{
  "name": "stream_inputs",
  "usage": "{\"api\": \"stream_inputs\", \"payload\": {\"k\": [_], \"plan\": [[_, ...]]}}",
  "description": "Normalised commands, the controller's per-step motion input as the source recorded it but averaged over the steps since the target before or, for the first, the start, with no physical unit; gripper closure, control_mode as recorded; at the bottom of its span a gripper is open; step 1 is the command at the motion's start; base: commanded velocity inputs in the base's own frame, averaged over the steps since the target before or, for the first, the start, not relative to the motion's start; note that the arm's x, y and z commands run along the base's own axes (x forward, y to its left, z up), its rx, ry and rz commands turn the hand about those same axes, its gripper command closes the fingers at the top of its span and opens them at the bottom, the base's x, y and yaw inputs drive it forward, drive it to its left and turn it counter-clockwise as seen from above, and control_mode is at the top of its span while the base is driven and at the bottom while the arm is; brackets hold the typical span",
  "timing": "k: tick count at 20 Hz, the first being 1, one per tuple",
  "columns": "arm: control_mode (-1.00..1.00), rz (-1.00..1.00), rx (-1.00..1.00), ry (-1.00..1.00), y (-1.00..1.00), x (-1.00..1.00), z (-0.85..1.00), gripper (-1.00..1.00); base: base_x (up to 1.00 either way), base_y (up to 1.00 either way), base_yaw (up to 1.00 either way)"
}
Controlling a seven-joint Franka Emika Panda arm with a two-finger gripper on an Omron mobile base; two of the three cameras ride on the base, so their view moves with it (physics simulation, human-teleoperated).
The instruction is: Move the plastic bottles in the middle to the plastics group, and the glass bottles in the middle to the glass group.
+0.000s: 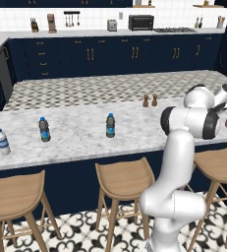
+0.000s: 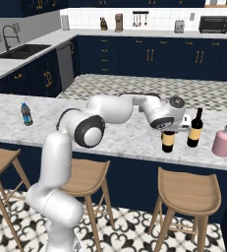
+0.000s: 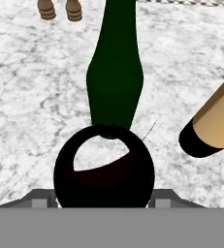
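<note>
Right base view: marble counter (image 2: 120,135), navy cabinets (image 2: 149,56).

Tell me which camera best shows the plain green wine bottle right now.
Hand view: the green wine bottle stands just beyond the gripper, body and neck in sight past the dark bottle top between the fingers. The left base view has the arm in front of that spot; in the right base view, the hand covers it.

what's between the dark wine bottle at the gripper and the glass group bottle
Nothing visible: bare counter separates the dark wine bottle from the glass group bottle. The green bottle stands off that line.
</note>
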Motion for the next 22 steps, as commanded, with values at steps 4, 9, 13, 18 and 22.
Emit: {"api": "stream_inputs", "payload": {"k": [4, 9, 13, 18, 22], "plan": [[-1.00, 0.00, 0.00, 0.00, -0.05, 0.29, 0.00, 1.00, 0.00, 0.00, 0.00], [-1.00, 0.00, 0.00, 0.00, -0.02, 0.06, -0.06, 1.00, 0.00, 0.00, 0.00], [-1.00, 0.00, 0.00, 0.00, 0.00, 0.00, -0.37, 1.00, 0.00, 0.00, 0.00], [-1.00, 0.00, 0.00, 0.00, 0.00, 0.00, -0.10, 1.00, 0.00, 0.00, 0.00], [-1.00, 0.00, 0.00, 0.00, 0.00, 0.00, 0.00, -1.00, 0.00, 0.00, 0.00]]}}
